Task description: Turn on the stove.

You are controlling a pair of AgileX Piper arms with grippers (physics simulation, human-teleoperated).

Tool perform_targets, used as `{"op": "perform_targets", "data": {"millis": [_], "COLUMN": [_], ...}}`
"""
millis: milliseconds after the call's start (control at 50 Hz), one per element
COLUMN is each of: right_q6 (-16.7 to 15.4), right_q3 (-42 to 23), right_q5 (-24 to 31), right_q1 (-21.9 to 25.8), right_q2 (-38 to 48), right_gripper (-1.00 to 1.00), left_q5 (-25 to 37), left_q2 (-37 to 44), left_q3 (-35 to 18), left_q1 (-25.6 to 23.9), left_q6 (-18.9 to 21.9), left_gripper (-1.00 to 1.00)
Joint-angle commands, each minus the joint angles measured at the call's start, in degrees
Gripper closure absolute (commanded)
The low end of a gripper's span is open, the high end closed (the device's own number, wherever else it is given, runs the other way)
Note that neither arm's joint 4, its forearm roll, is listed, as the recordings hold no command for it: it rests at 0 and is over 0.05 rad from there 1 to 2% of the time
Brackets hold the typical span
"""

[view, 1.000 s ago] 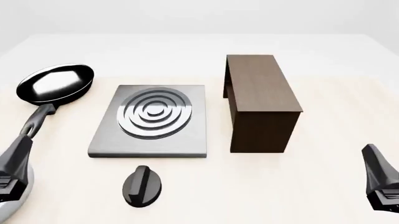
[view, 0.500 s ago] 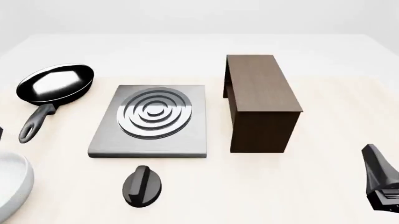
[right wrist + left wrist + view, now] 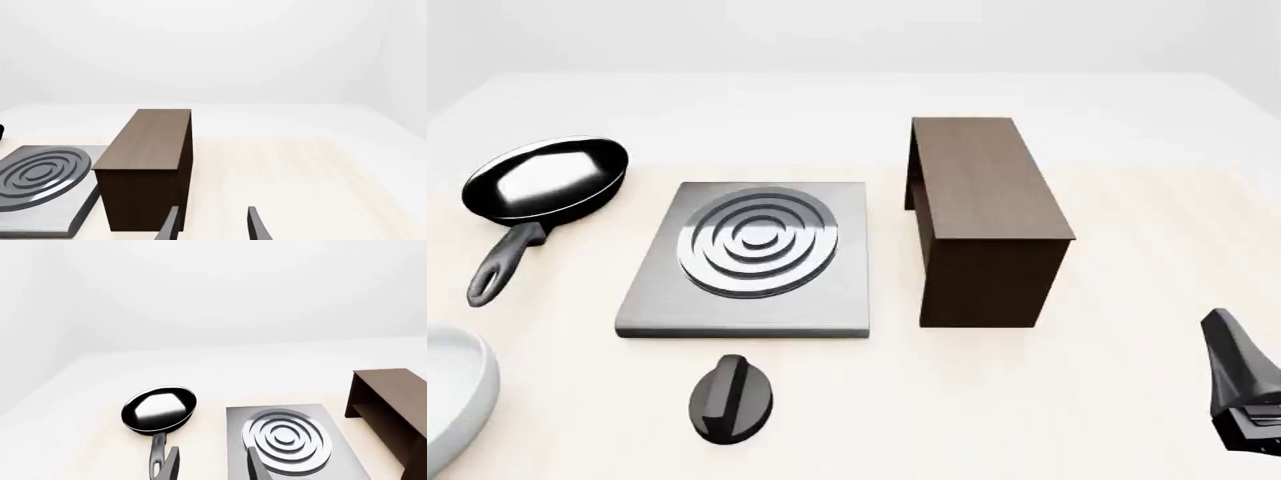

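- Gone from the lower left of the front view since a second ago: the dark fingers of the left gripper [image 3: 213,466], leaving only a white plate on the table at the frame's edge
- Reads as a lift or pull-back of the left arm rather than a reach; wrist camera now looking out over the pan [image 3: 159,410] and the stove [image 3: 287,440] from some way off
- Left fingers spread wide with nothing between them
- No change at the right gripper [image 3: 212,222]: same spot at the lower right edge of the front view, fingers likewise apart and empty, facing the cabinet [image 3: 150,165]
- Stove sitting flat in the middle left of the front view, on the table [image 3: 1121,330], with its black knob [image 3: 731,398] apart from it, just below its near edge, lower centre-left of the frame
- Knob untouched and lying as before, neither gripper near it
- Judged from this: task barely begun, approach not yet started
- Left arm the likelier one for the knob, being on that side; needs to come down over it and close on the ridge before any turn
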Motion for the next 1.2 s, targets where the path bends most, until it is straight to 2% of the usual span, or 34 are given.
{"op": "perform_targets", "data": {"millis": [20, 240, 480, 660, 700, 740, 940, 1200], "right_q6": [-0.02, -0.03, -0.03, -0.04, -0.04, -0.04, -0.05, -0.05], "right_q3": [0.03, 0.03, 0.03, 0.03, 0.03, 0.03, 0.03, 0.03], "right_q5": [0.01, 0.01, 0.01, 0.01, 0.02, 0.02, 0.02, 0.02], "right_q1": [0.06, 0.06, 0.05, 0.06, 0.06, 0.06, 0.06, 0.08], "right_q2": [-0.03, -0.04, -0.03, -0.02, -0.02, -0.02, -0.01, 0.0], "right_gripper": [-1.0, -1.0, -1.0, -1.0, -1.0, -1.0, -1.0, -1.0], "left_q5": [-0.09, 4.28, 6.58, 6.85, 7.13, 7.05, 5.48, 1.22], "left_q2": [8.41, 12.08, 14.7, 16.56, 18.97, 19.62, 22.38, 23.66], "left_q3": [-3.58, -9.35, -10.39, -8.83, -7.89, -7.5, -5.79, -1.4], "left_q1": [-1.09, -1.21, -1.78, -3.9, -6.28, -6.62, -7.09, -6.83], "left_q6": [3.31, 5.59, 7.61, 9.8, 10.29, 10.73, 10.91, 14.13], "left_gripper": [-1.0, -1.0, -1.0, -1.0, -1.0, -1.0, -1.0, -1.0]}}
